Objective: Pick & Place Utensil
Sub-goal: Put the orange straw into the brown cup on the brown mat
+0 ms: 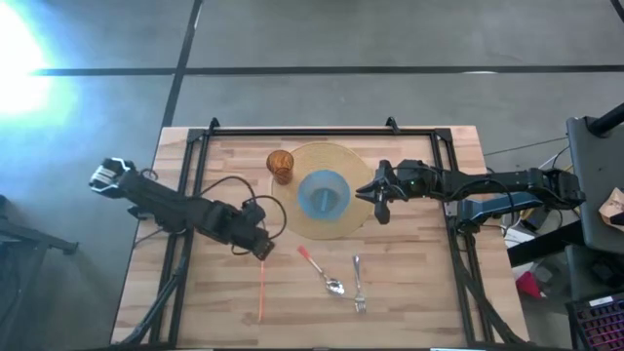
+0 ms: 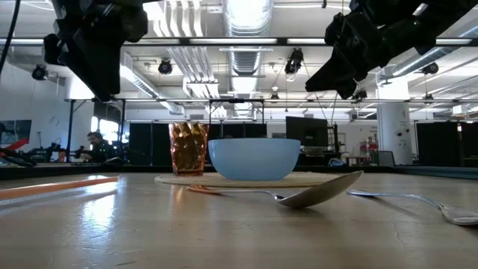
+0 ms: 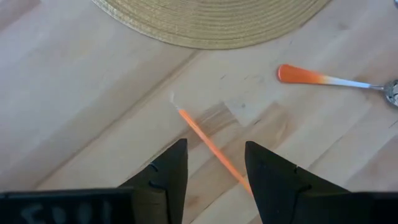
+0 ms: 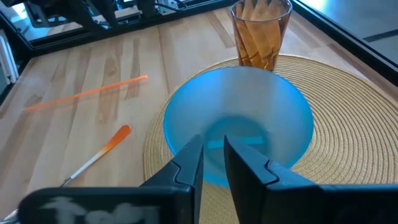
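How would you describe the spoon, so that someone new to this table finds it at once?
Start from the round woven mat holding the blue bowl. On the bare wood just in front of it lies the spoon, beside an all-metal fork. Only the spoon has an orange handle tip.

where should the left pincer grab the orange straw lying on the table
Take the orange straw near its upper end, from straight above. It lies flat and thin on bare wood, and the left pincer, fingers open, already hangs over that end with the fingers either side of it.

Blue bowl (image 1: 323,194) on woven mat (image 1: 343,226); amber tumbler (image 1: 281,166), perhaps overlapping mat.
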Motion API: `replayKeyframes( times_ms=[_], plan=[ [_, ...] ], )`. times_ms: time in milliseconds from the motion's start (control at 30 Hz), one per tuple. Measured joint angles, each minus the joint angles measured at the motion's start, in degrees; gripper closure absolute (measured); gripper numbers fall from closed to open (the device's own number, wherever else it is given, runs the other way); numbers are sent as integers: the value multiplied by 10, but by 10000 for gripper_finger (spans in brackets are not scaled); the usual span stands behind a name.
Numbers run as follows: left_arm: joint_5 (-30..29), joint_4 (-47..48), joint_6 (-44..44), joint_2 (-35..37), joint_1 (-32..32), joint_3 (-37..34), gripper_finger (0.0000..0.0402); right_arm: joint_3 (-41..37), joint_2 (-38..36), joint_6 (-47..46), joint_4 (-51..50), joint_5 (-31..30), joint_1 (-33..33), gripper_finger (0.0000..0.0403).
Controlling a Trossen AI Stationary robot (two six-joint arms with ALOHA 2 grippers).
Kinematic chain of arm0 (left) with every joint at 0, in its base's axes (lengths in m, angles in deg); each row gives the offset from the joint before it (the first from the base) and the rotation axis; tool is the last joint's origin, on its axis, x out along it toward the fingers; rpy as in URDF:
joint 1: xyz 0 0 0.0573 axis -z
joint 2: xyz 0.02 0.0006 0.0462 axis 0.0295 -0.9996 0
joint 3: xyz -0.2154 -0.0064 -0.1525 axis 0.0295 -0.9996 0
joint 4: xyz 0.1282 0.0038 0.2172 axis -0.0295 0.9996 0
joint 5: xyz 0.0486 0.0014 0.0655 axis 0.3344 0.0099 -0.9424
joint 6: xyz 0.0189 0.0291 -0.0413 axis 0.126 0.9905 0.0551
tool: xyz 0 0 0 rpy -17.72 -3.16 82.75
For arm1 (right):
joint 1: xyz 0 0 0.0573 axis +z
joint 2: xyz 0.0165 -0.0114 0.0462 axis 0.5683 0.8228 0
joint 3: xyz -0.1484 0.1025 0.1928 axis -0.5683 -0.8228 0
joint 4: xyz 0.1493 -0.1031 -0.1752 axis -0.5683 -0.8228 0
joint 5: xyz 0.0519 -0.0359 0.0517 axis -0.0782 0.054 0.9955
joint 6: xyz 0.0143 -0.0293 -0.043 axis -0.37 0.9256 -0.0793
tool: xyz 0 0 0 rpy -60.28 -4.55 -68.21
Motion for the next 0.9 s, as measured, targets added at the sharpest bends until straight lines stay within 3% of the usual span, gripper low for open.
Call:
replayKeyframes(
  times_ms=[267,633,900],
  plan=[
    [22,-64,5,-4,-4,-30,250,0,0,0,0,0,0,340],
    [46,-63,5,-38,-15,-30,217,0,0,0,0,0,0,330],
    [61,-63,5,-58,-15,-30,217,0,0,0,0,0,0,333]
  ],
)
